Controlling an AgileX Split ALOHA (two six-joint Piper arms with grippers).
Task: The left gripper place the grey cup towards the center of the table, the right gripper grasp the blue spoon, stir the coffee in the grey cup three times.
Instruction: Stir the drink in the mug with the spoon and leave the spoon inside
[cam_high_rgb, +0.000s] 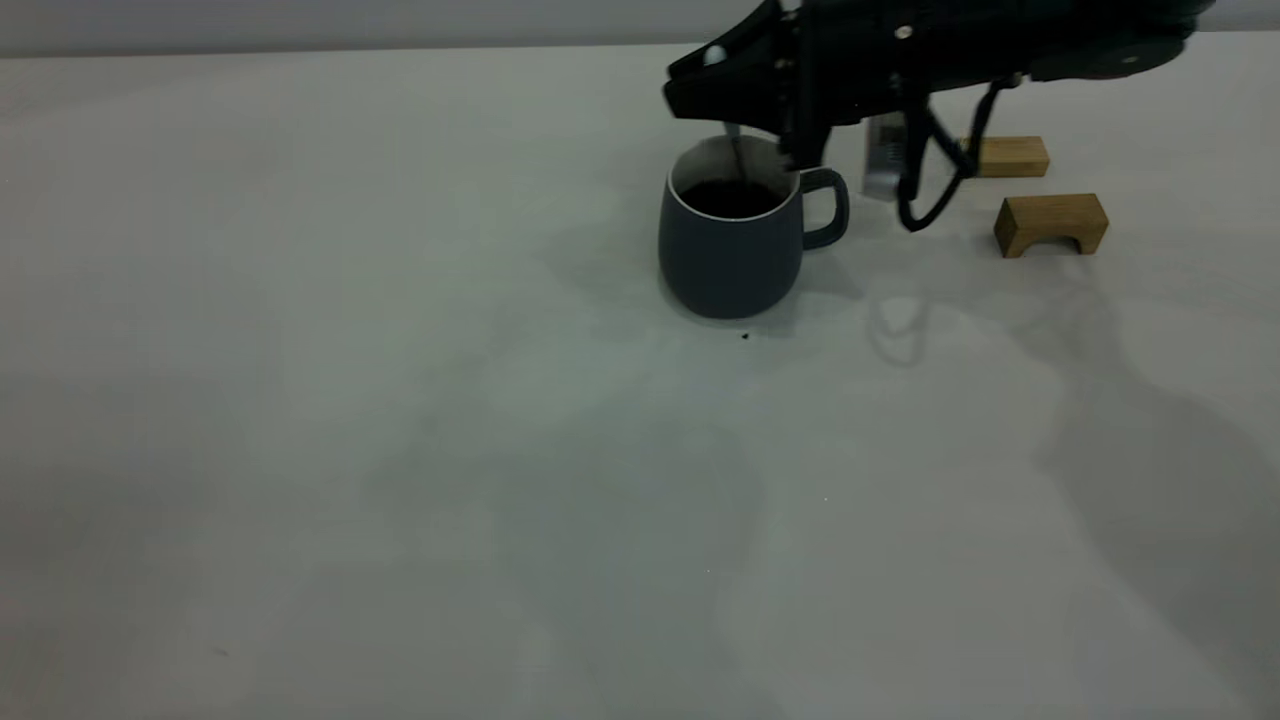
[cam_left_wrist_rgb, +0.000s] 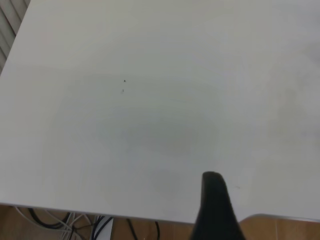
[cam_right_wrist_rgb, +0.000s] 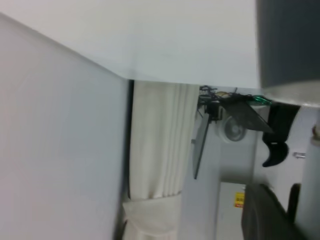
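Observation:
The grey cup (cam_high_rgb: 728, 250) stands upright near the middle of the table (cam_high_rgb: 400, 400), its handle pointing right and dark coffee (cam_high_rgb: 730, 197) inside. My right gripper (cam_high_rgb: 690, 85) hovers just above the cup, shut on the blue spoon (cam_high_rgb: 737, 152). The spoon's metal neck reaches down into the coffee, and a pale bit of its handle shows above the fingers. In the right wrist view the cup's grey wall (cam_right_wrist_rgb: 287, 45) fills one corner. My left gripper (cam_left_wrist_rgb: 215, 210) is out of the exterior view; its wrist view shows only a dark part of it over bare table (cam_left_wrist_rgb: 150, 100), far from the cup.
A flat wooden block (cam_high_rgb: 1012, 156) and an arch-shaped wooden block (cam_high_rgb: 1052, 223) lie right of the cup, behind the right arm's looping cable (cam_high_rgb: 925, 190). A dark speck (cam_high_rgb: 745, 336) sits in front of the cup. The left wrist view shows the table edge with cables (cam_left_wrist_rgb: 75, 222) below.

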